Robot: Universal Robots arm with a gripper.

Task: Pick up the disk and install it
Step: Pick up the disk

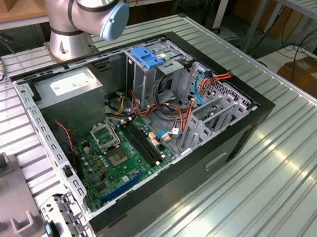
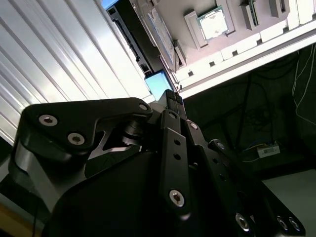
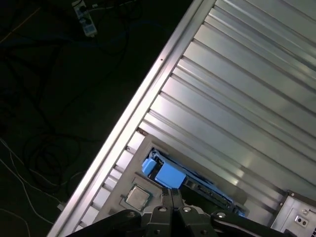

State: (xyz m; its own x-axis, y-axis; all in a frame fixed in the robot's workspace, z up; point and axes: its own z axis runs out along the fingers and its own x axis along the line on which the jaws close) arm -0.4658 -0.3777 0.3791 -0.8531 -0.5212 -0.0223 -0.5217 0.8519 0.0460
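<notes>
In both wrist views the disk (image 3: 165,174) rests in a grey fixture on the ribbed table, blue carrier end nearest my fingers. Its dark long edge runs away from them. The second wrist view shows the disk (image 2: 158,85) edge-on, its pale labelled face turned sideways. My gripper (image 3: 172,194) hangs just off the blue end, its two black fingers pressed together with nothing between them. The second wrist view has my gripper (image 2: 173,96) with its tips close beside the blue end; whether they touch it I cannot tell.
An open computer case (image 1: 245,126) lies on the aluminium table, with a tall drive cage topped by a blue latch (image 1: 148,57) and a grey power supply (image 1: 71,82). A processor chip (image 3: 137,196) sits in the fixture beside the disk. The table edge (image 3: 148,94) drops to a dark floor with cables.
</notes>
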